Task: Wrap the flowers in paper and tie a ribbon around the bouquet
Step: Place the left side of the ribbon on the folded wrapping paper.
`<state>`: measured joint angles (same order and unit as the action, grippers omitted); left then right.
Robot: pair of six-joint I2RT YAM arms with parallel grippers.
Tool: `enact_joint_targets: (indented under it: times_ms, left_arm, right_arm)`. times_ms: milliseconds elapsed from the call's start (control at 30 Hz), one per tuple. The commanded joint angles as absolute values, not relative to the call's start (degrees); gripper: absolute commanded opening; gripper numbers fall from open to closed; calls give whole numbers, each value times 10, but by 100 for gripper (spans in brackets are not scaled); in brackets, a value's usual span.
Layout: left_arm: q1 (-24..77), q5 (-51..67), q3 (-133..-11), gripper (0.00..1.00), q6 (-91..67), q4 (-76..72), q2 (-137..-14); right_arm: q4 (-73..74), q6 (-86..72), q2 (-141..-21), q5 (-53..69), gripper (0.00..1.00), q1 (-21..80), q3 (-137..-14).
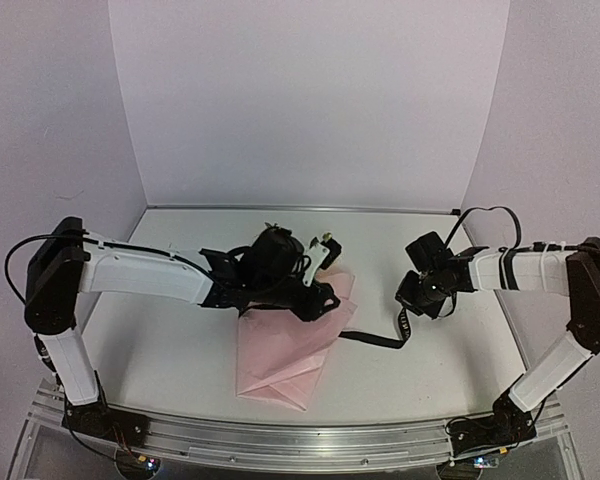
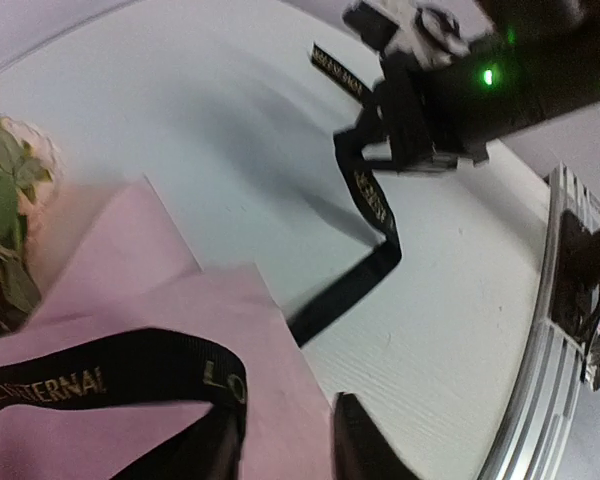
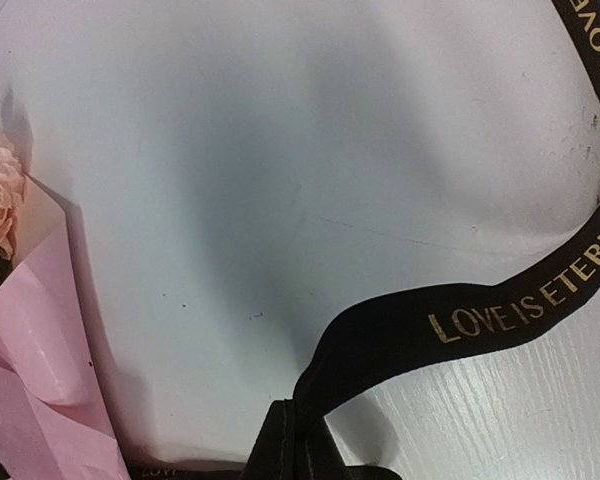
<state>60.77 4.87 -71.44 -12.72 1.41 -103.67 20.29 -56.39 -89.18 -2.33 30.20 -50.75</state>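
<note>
The bouquet (image 1: 290, 345) lay at the centre of the overhead view on the white surface (image 1: 180, 340), its pink paper (image 2: 130, 290) folded to a point toward the lower edge and the flowers (image 2: 8, 215) showing at the upper end. The ribbon (image 1: 375, 340) crossed the paper and ran off to the right, where your right pincer (image 1: 408, 300) was clamped tight on it. Your left pincer (image 2: 285, 430) hung over the bouquet with its jaws partly apart, nothing pinched between them and the ribbon passing beside one finger.

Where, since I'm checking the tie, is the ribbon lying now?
The ribbon crosses the pink bouquet mid-table, then, in the top view, trails right over the table into the right gripper's shut fingers.
</note>
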Motion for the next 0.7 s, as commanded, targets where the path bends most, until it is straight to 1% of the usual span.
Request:
enact_joint_targets:
  times_ms: [0,67,167,233,300,367,400,467,500,600,667]
  left_arm:
    - [585,54,-696,51,-134,20,-1024]
    - [568,49,-684,55,-172,8,-1000]
    - [538,41,-672,55,-231,11,-970]
    - [520,32,-674,57,-258,31,-955]
    - [503,-13,-685,59,-293,76,-947]
    - [474,-113,-705,61,-367,174,-949]
    - [450,-133,-710,62,-419,229,-950]
    - [397,-121,-685,61,-497,277,-940]
    - [374,-100,-660,61,-522,273,-930]
    - [325,-40,-579,63,-576,208,-904]
    - [306,14,-560,64,-595,176,-910]
  right_arm:
    - [205,-554,-901,-15,0,305,-537]
    - [206,-549,-903,-15,0,305,-539]
    - [208,-545,-904,-13,0,306,-544]
    - [210,-543,-906,-12,0,306,-547]
    - [211,-539,-906,-10,0,306,-551]
    - [215,-536,-905,-9,0,306,-553]
    - [216,-535,-905,-9,0,306,-554]
    - [219,-534,-904,-9,0,306,-556]
    - [220,-533,-904,-8,0,306,-556]
    - [221,-531,-904,-7,0,306,-561]
    - [222,-530,-904,-7,0,307,-562]
